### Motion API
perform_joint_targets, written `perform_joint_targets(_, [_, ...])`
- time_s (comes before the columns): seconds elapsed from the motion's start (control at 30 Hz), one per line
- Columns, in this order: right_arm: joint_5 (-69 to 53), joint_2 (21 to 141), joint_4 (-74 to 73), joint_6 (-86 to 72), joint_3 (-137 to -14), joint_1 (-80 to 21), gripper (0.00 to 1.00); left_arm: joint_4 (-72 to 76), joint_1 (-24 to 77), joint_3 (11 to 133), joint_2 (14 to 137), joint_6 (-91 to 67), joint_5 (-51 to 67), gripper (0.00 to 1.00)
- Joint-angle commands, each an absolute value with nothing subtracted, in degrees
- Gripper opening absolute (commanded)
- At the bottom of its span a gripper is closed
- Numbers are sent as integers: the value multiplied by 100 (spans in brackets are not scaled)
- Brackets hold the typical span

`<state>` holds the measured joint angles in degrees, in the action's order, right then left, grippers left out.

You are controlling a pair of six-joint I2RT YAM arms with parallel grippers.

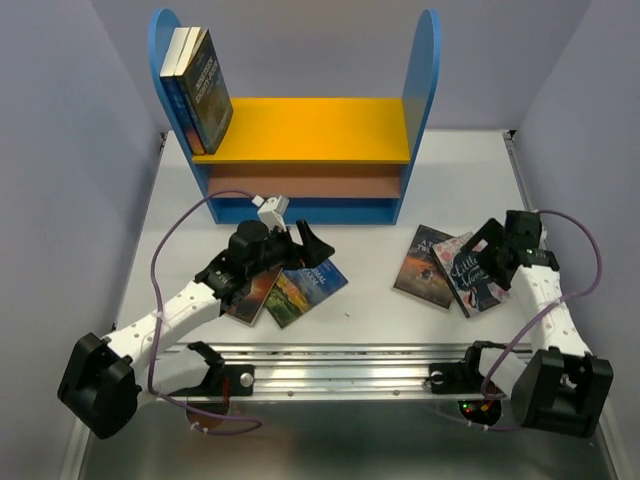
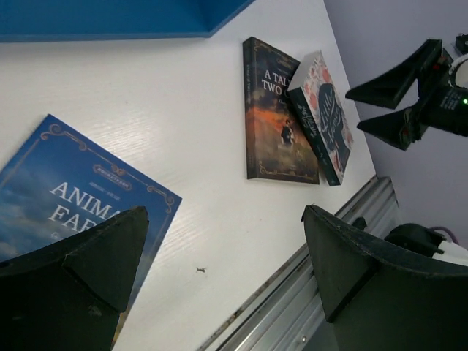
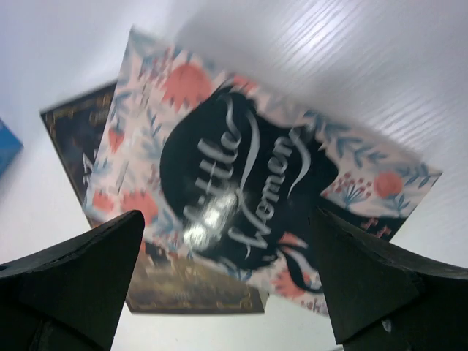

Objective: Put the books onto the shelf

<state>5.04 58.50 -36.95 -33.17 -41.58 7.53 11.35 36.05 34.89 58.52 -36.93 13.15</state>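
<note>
Mia: What is the left tool [image 2: 219, 281] doing?
Ben: It is wide open and holds nothing. It hangs over the blue book [image 2: 80, 212], the one that says Animal Farm.
Mia: And the right tool [image 3: 227, 292]?
Ben: Wide open too, and empty. It is right above the flower book [image 3: 241, 183], Little Women.
Mia: What could go wrong?
Ben: The books are thin and lie flat on the counter [image 1: 370, 320]. The fingers may not get under an edge. Then a book may just slide away.
Mia: Anything else?
Ben: The flower book rests partly on a dark book [image 2: 278, 117]. Pulling one may drag the other. The blue book touches an orange book [image 1: 255, 292] too.
Mia: And at the shelf [image 1: 310, 130]?
Ben: Two books [image 1: 200, 90] lean on its left side, on the yellow board. A bump from a new book may tip them over.
Mia: So where are the books now?
Ben: Two are on the shelf. Four are on the counter in front of it, two by each tool.
Mia: How do they look?
Ben: Thin and soft, with bright covers. They may bend when pinched.
</note>
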Motion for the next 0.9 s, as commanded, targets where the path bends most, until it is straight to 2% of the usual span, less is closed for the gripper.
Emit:
perform_joint_targets(0.0, [-659, 6213, -2438, -3365, -4140, 1782, 100, 2276, 3963, 3559, 6195, -4008, 1486, 99])
perform_joint_targets(0.23, [-1001, 7504, -1250, -3148, -4482, 2679, 100, 2838, 4665, 4295, 7627, -4070, 1774, 99])
perform_joint_targets(0.3, [-1831, 8047, -1117, -2998, -4631, 2882, 100, 2883, 4842, 4595, 8205, -4017, 1854, 99])
perform_joint_targets(0.4, [-2240, 8471, -1028, -2926, -4667, 2953, 100, 2883, 5010, 5280, 8821, -3903, 2222, 99])
perform_joint_targets(0.77, [-3400, 7780, -703, -3199, -3666, 2953, 100, 2944, 5282, 5836, 9712, -3841, 2373, 99])
perform_joint_targets(0.87, [-3279, 7516, -790, -3155, -3490, 2743, 100, 2979, 5291, 5853, 9887, -3885, 2408, 99])
